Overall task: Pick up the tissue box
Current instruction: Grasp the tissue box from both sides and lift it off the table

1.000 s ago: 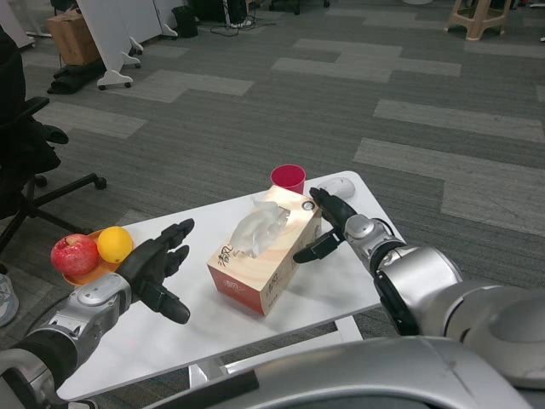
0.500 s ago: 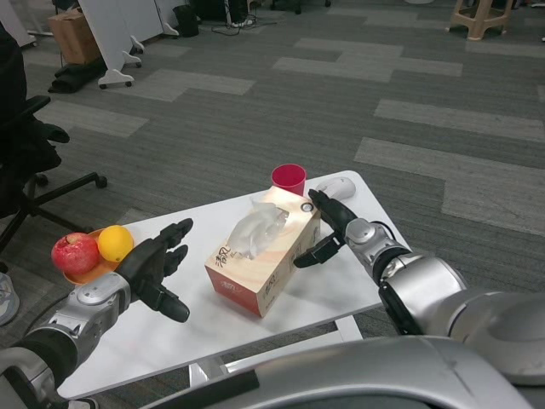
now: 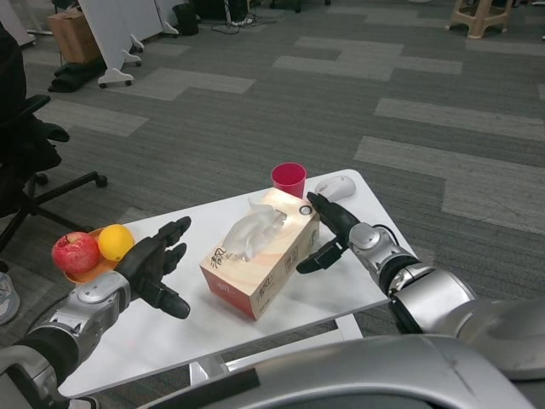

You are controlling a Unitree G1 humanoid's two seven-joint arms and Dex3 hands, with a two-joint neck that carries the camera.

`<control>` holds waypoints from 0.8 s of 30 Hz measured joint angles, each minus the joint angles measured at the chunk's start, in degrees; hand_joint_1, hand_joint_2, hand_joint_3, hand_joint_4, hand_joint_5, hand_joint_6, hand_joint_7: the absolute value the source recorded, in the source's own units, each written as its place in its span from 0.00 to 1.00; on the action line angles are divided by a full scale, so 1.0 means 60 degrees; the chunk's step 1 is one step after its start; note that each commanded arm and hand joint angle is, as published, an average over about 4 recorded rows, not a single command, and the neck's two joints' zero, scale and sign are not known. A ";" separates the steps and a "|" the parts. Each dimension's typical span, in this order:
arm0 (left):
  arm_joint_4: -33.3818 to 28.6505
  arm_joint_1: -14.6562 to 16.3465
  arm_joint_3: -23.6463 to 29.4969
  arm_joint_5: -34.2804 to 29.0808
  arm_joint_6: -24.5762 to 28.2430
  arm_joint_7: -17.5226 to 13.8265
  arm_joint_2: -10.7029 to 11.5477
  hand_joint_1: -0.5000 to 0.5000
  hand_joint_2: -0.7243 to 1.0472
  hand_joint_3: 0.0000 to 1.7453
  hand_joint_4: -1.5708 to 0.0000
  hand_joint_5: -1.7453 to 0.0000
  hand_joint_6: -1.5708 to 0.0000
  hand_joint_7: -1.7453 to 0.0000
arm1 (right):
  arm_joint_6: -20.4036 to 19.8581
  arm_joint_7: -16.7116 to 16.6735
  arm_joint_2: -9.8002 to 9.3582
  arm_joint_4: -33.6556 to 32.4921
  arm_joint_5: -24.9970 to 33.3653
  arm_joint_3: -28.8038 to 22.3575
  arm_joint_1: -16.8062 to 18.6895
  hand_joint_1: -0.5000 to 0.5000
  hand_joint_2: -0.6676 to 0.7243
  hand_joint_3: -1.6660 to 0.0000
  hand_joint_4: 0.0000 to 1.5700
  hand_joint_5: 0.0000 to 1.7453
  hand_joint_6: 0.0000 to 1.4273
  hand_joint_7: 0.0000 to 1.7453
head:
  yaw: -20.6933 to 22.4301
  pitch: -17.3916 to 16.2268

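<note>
— Two hands, one on either side of the tissue box point(image 3: 255, 268), which lies mid-table on the white table point(image 3: 170, 332) with a white tissue sticking up from its top.

— Left hand point(image 3: 156, 268)?

— Left of the tissue box, apart from it, palm turned toward it, fingers spread, holding nothing.

— Right hand point(image 3: 328, 232)?

— At the tissue box's right end. Fingers apart; upper fingers lie against the far top corner, thumb points at the right face. Looks like touching, but I can't tell if it actually presses. No grip around the box.

— Is the box lifted?

— No, it sits flat on the table, turned at an angle, red band along its lower edge.

— Other stuff?

— Red cup point(image 3: 288, 180) just behind the tissue box, upright. White computer mouse point(image 3: 335, 187) behind and right of the box, near the cup. Orange plate point(image 3: 83, 269) well left of the box, at the table edge, with a red apple point(image 3: 74, 253) and an orange point(image 3: 115, 243) on it, touching each other. Black office chair point(image 3: 25, 162) on the floor, far left of the box.
</note>
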 measured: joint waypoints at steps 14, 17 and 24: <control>0.0158 0.0000 0.0008 -0.0124 -0.0048 0.0114 -0.0020 1.00 0.20 0.04 1.00 1.00 1.00 1.00 | 0.0000 0.0223 -0.0066 -0.0502 0.0107 0.0850 0.0156 0.62 0.45 0.67 0.00 0.08 0.00 0.00 | 0.0045 -0.0015; 0.0317 0.0000 0.0011 -0.0128 -0.0052 0.0192 -0.0025 1.00 0.20 0.05 1.00 1.00 1.00 1.00 | 0.0000 0.0277 -0.0072 -0.0550 0.0174 0.1006 0.0161 0.62 0.45 0.67 0.00 0.08 0.00 0.00 | 0.0050 -0.0019; 0.0395 -0.0001 0.0001 -0.0127 0.0053 0.0232 -0.0031 1.00 0.20 0.05 1.00 1.00 1.00 1.00 | 0.0000 0.0346 -0.0074 -0.0715 0.0202 0.1406 0.0163 0.62 0.45 0.67 0.00 0.06 0.00 0.00 | 0.0067 -0.0032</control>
